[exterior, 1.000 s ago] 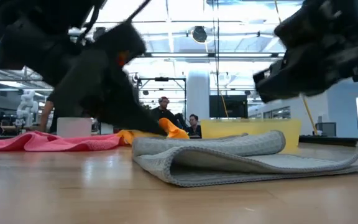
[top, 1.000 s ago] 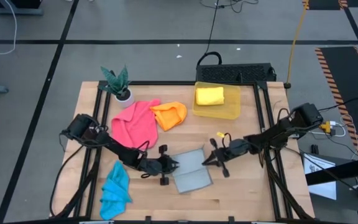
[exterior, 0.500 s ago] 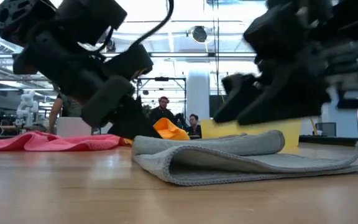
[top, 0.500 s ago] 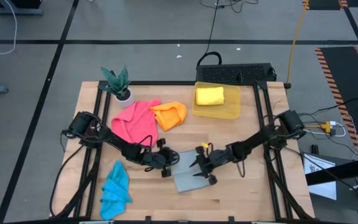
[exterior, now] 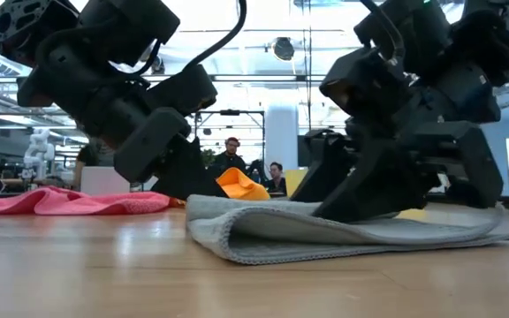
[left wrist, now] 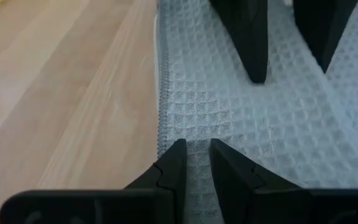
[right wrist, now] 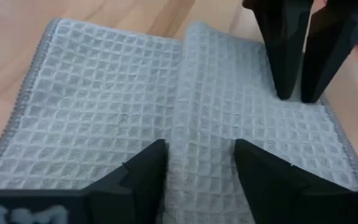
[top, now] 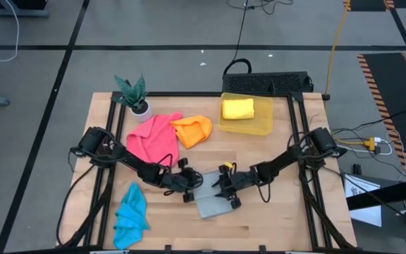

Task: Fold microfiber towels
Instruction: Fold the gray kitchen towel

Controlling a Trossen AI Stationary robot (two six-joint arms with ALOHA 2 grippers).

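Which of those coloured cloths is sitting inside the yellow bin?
The yellow towel, folded inside the yellow bin. The pink, orange, blue and grey ones lie on the table.

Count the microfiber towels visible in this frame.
5. The pink towel and orange towel lie near the plant, the yellow towel sits in the bin, the blue towel is at the front left, and the grey towel lies between both grippers.

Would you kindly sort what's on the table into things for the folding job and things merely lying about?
For the job:
grey towel
pink towel
orange towel
blue towel
yellow towel

Lying about:
plant
yellow bin
black basket
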